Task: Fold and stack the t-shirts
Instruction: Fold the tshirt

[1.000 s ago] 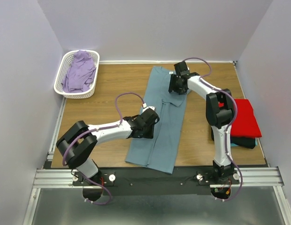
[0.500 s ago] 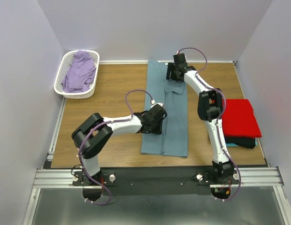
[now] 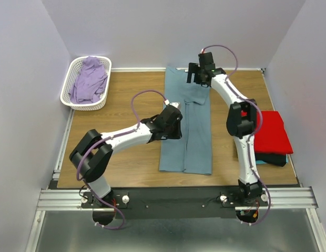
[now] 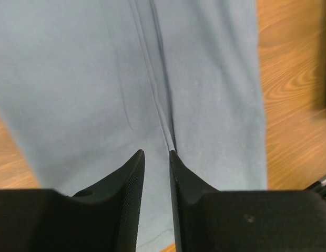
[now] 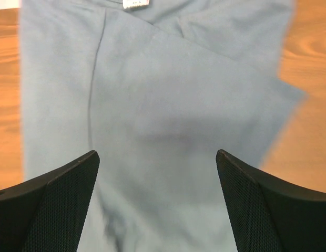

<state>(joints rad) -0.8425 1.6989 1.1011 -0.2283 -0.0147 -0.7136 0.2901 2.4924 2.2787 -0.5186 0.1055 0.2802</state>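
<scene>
Top external: dusty blue-grey cloth t-shirt (image 3: pixel 197 142) lying folded lengthwise; right gripper (image 5: pixel 156 155) gaping wide above it; left gripper (image 4: pixel 156 153) showing narrow jaws, grip unclear.

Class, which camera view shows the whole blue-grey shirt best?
The top view: the shirt lies there entire, a long folded strip. The left wrist view shows only a stretch around its centre fold line; the right wrist view shows only its neck end with the white label.

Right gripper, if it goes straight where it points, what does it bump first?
Probably the blue-grey t-shirt, which fills the view ahead of the open right gripper. How far off it lies is hard to judge.
</scene>
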